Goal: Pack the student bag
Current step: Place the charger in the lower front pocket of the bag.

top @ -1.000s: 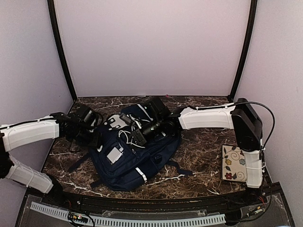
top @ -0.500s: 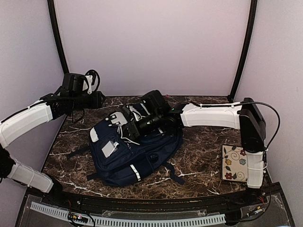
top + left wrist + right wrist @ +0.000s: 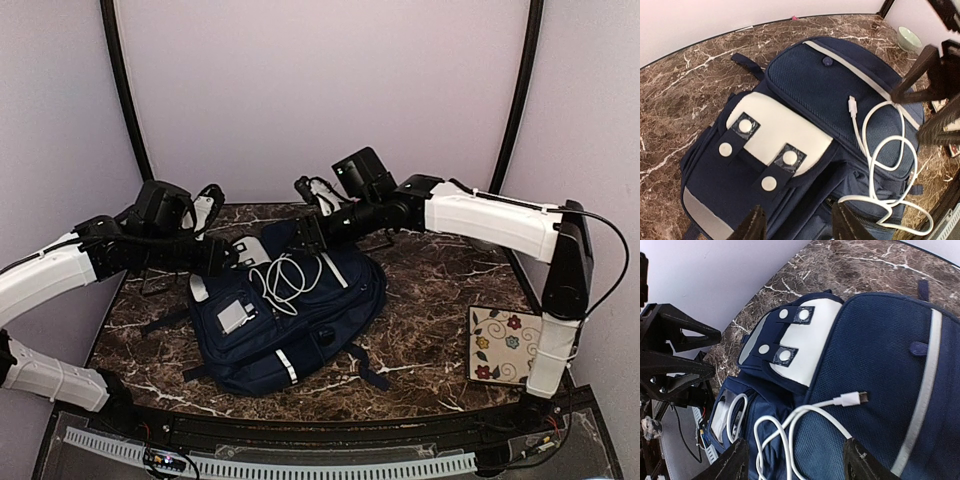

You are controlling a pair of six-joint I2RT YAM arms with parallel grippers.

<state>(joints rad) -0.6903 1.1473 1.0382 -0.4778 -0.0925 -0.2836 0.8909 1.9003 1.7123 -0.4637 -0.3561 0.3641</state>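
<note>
Having lifted off the student bag (image 3: 310, 340), the right pincer (image 3: 796, 462) gapes wide, empty; a white cable (image 3: 285, 285) now lies loose atop the bag, mid-surface (image 3: 430, 320). Left pincer (image 3: 800, 225) hovers half-open, empty.

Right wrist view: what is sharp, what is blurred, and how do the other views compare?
Right wrist: bag and cable sharp, near fingers soft. Left wrist: the same, pale patch nearly washed out. Top: evenly lit, softer detail, no hard shadows.

The student bag (image 3: 840, 95) is navy woven cloth, coarse and matt, its pale patch (image 3: 790, 132) smoother; the white cable (image 3: 864, 127) on it looks like glossy plastic, and the table (image 3: 685, 100) is polished brown marble-look stone
</note>
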